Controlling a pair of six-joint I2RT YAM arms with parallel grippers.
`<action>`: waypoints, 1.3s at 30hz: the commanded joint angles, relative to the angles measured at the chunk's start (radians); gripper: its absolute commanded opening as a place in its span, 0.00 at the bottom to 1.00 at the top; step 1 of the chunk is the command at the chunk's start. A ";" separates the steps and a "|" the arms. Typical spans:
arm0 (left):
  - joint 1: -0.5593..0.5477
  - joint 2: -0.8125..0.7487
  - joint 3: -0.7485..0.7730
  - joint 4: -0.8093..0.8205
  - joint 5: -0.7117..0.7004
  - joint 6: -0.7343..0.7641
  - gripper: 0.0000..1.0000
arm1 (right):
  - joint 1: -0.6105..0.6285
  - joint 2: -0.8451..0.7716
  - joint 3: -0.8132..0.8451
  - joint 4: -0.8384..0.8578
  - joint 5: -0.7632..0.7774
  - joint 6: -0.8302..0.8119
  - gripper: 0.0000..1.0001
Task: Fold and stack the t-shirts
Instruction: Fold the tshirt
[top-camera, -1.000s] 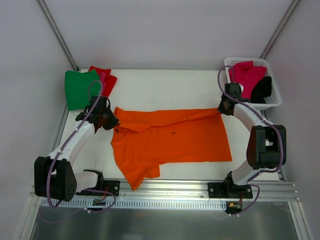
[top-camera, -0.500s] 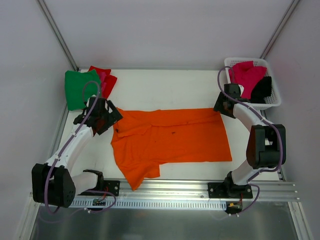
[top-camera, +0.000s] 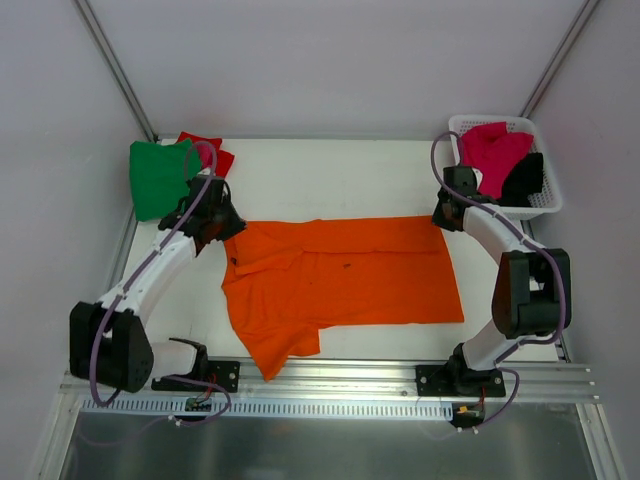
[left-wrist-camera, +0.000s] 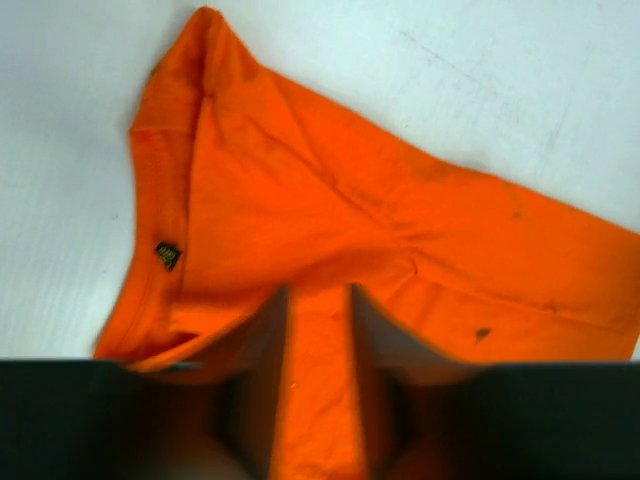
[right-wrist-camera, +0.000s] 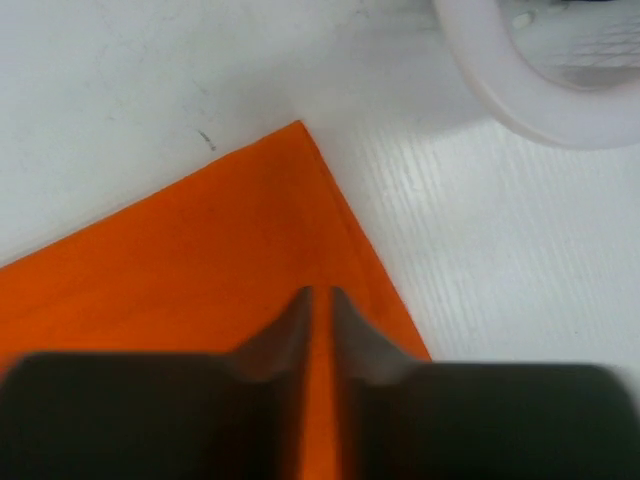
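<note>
The orange t-shirt (top-camera: 340, 275) lies spread on the table (top-camera: 330, 175) between the two arms. Its collar end is on the left and its straight hem on the right. One sleeve points toward the near edge of the table.

The left gripper (left-wrist-camera: 312, 292) sits over the collar end of the orange t-shirt. In the left wrist view its jaws stand apart, and flat orange cloth shows through the gap. We see no cloth pinched between them. A small dark label is visible at the neckline.

The right gripper (right-wrist-camera: 321, 293) sits over the far right corner of the hem. Its jaws are parted by a narrow slit, and the cloth below lies flat on the table, not lifted. We see nothing held.

The green t-shirt (top-camera: 155, 178) lies at the far left corner of the table, partly covering the red t-shirt (top-camera: 215, 155). The magenta-pink t-shirt (top-camera: 493, 150) and the black t-shirt (top-camera: 525, 180) lie in the white basket (top-camera: 545, 205) at the far right corner, just beside the right arm.
</note>
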 joint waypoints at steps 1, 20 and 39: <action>-0.011 0.150 0.102 0.080 0.058 0.069 0.09 | 0.012 0.004 0.067 0.015 -0.062 0.014 0.00; -0.244 0.222 0.034 0.118 0.105 0.196 0.00 | 0.126 -0.035 -0.103 0.099 -0.145 0.109 0.01; -0.417 0.425 0.099 -0.050 -0.060 0.360 0.00 | 0.160 -0.065 -0.183 0.131 -0.143 0.120 0.01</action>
